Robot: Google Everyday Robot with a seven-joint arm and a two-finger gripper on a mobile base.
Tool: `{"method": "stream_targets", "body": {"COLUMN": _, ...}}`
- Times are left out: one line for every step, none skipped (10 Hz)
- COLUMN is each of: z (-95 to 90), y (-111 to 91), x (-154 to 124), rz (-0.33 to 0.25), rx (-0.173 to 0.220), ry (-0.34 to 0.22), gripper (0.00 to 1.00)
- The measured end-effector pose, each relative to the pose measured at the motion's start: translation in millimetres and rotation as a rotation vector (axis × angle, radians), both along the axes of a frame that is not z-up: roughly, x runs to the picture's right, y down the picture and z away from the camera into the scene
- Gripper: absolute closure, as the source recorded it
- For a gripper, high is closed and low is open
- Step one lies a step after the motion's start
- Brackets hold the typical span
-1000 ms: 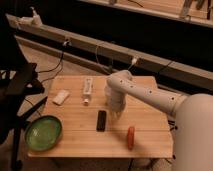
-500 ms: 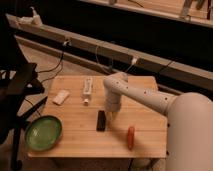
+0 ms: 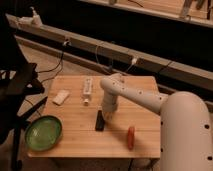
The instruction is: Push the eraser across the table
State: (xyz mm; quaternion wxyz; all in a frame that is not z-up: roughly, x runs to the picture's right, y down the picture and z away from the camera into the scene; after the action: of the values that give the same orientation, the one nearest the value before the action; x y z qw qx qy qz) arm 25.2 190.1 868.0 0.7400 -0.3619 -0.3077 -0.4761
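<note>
The eraser (image 3: 100, 121), a small flat black bar, lies near the middle of the light wooden table (image 3: 75, 145), long side running front to back. My white arm reaches in from the right and bends down over the table. My gripper (image 3: 106, 114) points down just right of the eraser's far end, at or very near it. Whether it touches the eraser cannot be told.
A green bowl (image 3: 43, 133) sits at the front left corner. A pale whitish block (image 3: 61, 97) and a white tube-like object (image 3: 87, 90) lie at the back left. An orange carrot-like object (image 3: 130, 137) lies at the front right. A dark chair (image 3: 17, 85) stands left of the table.
My arm has shifted left and the gripper has come down closer to the eraser's far end. The eraser has moved slightly to the left.
</note>
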Motion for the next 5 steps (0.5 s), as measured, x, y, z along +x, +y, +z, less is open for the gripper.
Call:
{"method": "stream_targets", "body": {"z": 0.4, "y": 0.4, "x": -2.3, "rz": 0.002, "rx": -0.002, "ry": -0.010, "gripper": 1.00}}
{"method": "stream_targets", "body": {"z": 0.1, "y": -0.5, "x": -7.2, "rz": 0.005, "rx": 0.002, "ry": -0.027, "gripper": 1.00}}
{"method": "stream_targets", "body": {"z": -0.9, "y": -2.5, "x": -17.3, "rz": 0.005, "rx": 0.009, "ry": -0.051, "gripper": 1.00}}
{"method": "stream_targets", "body": {"z": -1.0, "y": -4.5, "x": -26.4, "rz": 0.000, "rx": 0.014, "ry": -0.069, "gripper": 1.00}}
{"method": "stream_targets", "body": {"z": -0.8, "y": -6.4, "x": -39.9, "rz": -0.011, "rx": 0.018, "ry": -0.097, "gripper": 1.00}}
